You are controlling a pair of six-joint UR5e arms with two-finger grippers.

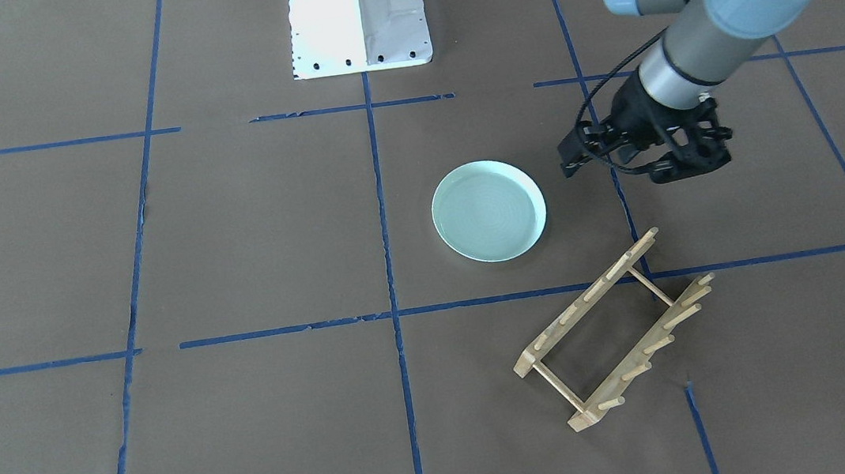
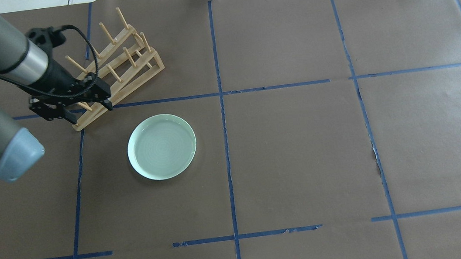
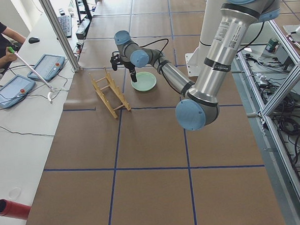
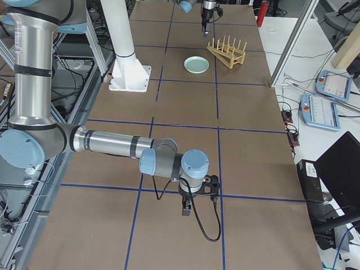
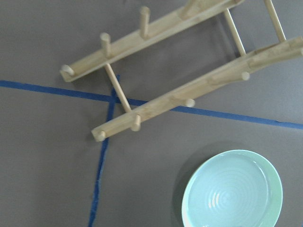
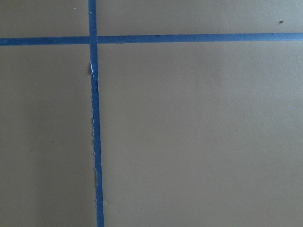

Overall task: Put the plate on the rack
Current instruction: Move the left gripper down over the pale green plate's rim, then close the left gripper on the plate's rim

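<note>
The pale mint-green plate lies flat on the brown table, left of centre in the overhead view. The light-wood rack stands beyond it, its pegs empty. My left gripper hovers open and empty above the rack's near end, just left of the plate. The left wrist view shows the rack above and the plate at the lower right. My right gripper shows only in the exterior right view, far from both; it is open.
Blue tape lines divide the table into squares. The white robot base stands at the table's robot side. A person and tablets are at a side desk beyond the far edge.
</note>
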